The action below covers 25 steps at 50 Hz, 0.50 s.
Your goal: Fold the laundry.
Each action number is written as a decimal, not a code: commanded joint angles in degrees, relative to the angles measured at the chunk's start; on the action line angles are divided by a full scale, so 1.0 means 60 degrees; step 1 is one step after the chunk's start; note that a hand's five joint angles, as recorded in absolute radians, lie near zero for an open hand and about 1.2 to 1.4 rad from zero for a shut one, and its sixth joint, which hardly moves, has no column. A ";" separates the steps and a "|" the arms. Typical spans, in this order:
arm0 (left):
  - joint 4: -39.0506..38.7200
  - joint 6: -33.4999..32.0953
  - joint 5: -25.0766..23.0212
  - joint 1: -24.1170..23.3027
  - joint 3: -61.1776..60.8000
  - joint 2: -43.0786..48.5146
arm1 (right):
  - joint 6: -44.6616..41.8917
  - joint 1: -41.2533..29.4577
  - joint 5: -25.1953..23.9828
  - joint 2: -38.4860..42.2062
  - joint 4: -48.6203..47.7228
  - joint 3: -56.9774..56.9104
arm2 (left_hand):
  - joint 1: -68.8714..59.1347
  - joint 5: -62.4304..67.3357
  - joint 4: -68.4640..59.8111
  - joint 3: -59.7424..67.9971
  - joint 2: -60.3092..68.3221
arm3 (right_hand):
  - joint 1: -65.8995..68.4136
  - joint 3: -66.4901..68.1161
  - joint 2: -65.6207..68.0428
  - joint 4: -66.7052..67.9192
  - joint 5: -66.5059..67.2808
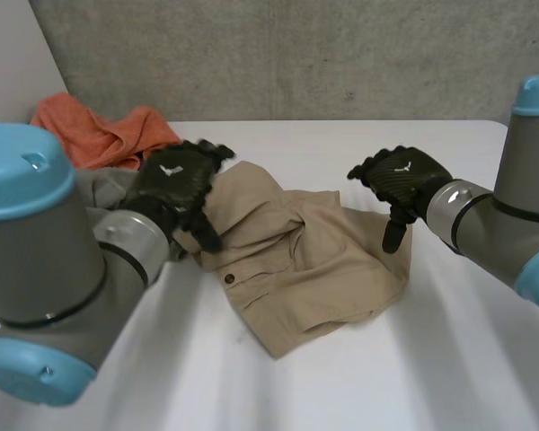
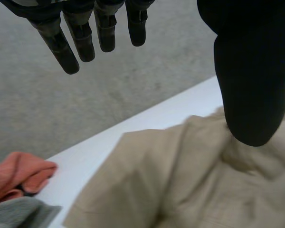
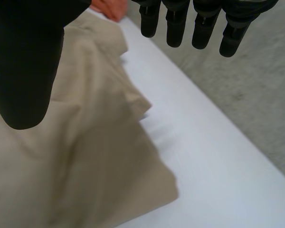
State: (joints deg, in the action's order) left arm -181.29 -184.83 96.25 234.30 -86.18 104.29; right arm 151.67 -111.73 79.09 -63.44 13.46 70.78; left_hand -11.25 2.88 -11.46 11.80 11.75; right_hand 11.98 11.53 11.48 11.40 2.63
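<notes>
Beige garment [image 1: 314,260] lies crumpled mid-table [image 1: 386,377] in your head view. The left hand [image 1: 181,184] is over its left edge and the right hand [image 1: 402,184] over its right edge. An orange cloth [image 1: 99,130] and a grey cloth [image 1: 99,187] sit at the far left.

Left wrist view: fingers [image 2: 80,42] straight, apart from the thumb, gripping nothing; garment under the thumb.

Right wrist view: fingers [image 3: 176,26] straight, nothing held; garment beneath the thumb.
</notes>
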 commanded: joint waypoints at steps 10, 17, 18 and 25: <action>0.1167 -0.0045 -0.0206 -0.1286 0.0404 0.1762 | 0.0064 0.0341 0.0485 -0.0236 -0.0983 0.1181 | -0.1815 0.1543 -0.1780 0.1723 0.1732 | -0.0331 -0.0254 -0.0246 -0.0234 -0.0439; 0.0904 -0.0309 -0.0368 -0.1681 0.0975 0.2949 | 0.0020 0.0546 0.0294 -0.0383 -0.1510 0.1870 | -0.2321 0.2048 -0.2286 0.2228 0.2237 | -0.0331 -0.0254 -0.0246 -0.0234 -0.0439; 0.0918 -0.0338 -0.0252 -0.1725 0.1135 0.3197 | 0.0006 0.0546 0.0265 -0.0426 -0.1612 0.1986 | -0.2572 0.2299 -0.2537 0.2480 0.2489 | -0.0331 -0.0254 -0.0246 -0.0234 -0.0439; 0.0904 -0.0748 0.0320 -0.1901 0.1986 0.4224 | -0.0009 0.0532 0.0221 -0.0558 -0.1993 0.2368 | -0.5119 0.4846 -0.5084 0.5026 0.5036 | -0.0331 -0.0254 -0.0246 -0.0234 -0.0439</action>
State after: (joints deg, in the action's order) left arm -176.08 -187.53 95.81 223.33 -77.63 125.96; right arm 151.70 -108.40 80.59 -66.25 2.83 83.76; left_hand -27.63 17.37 -27.27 27.13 26.97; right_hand 11.98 11.53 11.47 11.24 2.63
